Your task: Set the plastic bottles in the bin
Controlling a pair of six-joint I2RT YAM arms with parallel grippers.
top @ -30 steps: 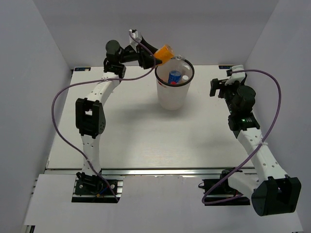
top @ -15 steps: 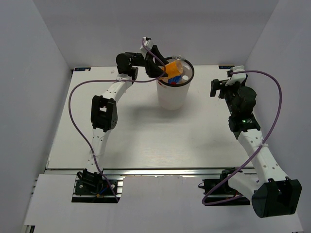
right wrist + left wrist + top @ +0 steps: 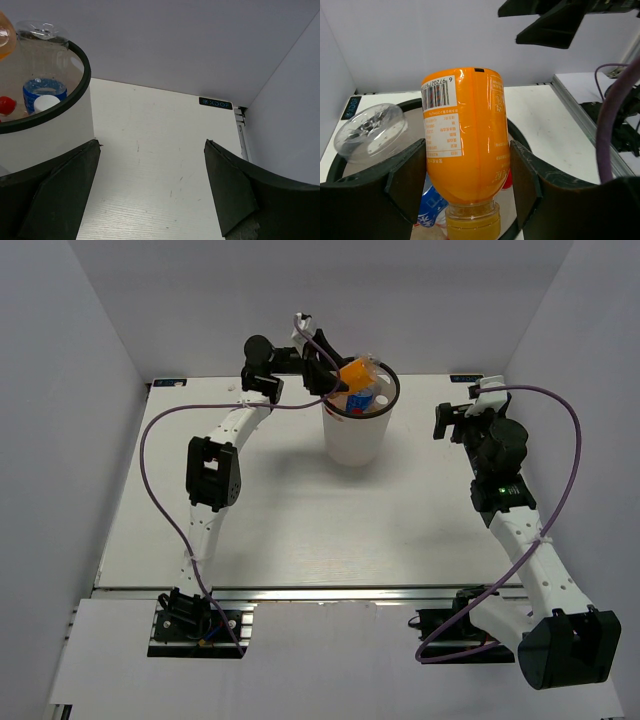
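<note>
Over the bin (image 3: 352, 445), we hold an orange bottle (image 3: 465, 145) cap-down in our left claw (image 3: 349, 380), clamped on its sides. Other bottles (image 3: 44, 91) already lie inside. Our right claw (image 3: 150, 200) hangs apart, empty, beside the bin. Only this release seems left.

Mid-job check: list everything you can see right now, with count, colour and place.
bin: one, white with black rim, far middle of the table.
orange bottle: one, held above the bin's rim.
bottles inside the bin: count unclear; a blue label, a white cap and a red cap show; a clear bottle base pokes up at the rim.
table: one, white.
cables: two, purple, one along each arm.
left gripper: shut on the orange bottle.
right gripper: open, empty, right of the bin.
</note>
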